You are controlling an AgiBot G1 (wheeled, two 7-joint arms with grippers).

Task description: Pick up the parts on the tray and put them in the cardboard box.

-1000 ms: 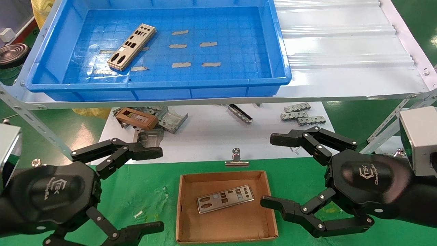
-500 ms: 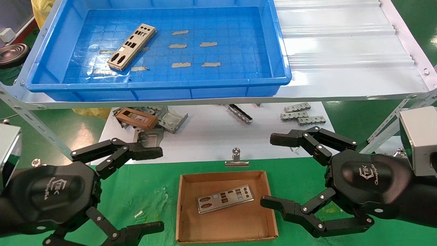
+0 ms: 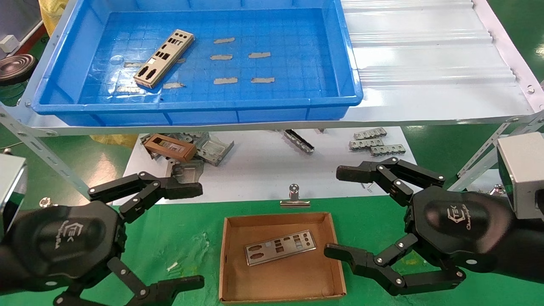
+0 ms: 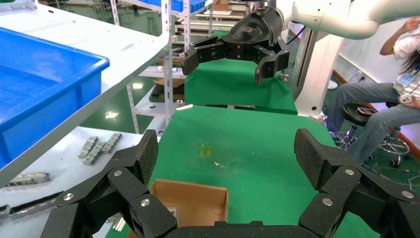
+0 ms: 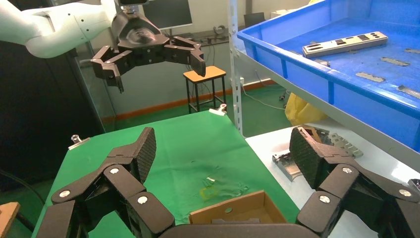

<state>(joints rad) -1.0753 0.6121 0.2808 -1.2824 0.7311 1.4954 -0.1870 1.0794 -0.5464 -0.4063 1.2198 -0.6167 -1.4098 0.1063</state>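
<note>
Both black tools, each marked "TEK", hang spread and empty either side of the small brown cardboard box (image 3: 280, 255): left tool (image 3: 187, 236), right tool (image 3: 340, 212).

Left gripper (image 3: 193, 233), right gripper (image 3: 340, 212): low, level, jaws spread wide.

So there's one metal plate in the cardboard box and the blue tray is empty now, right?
Not quite. One metal plate does lie in the cardboard box, but the blue tray isn't empty: the head view shows another plate still in it.
</note>
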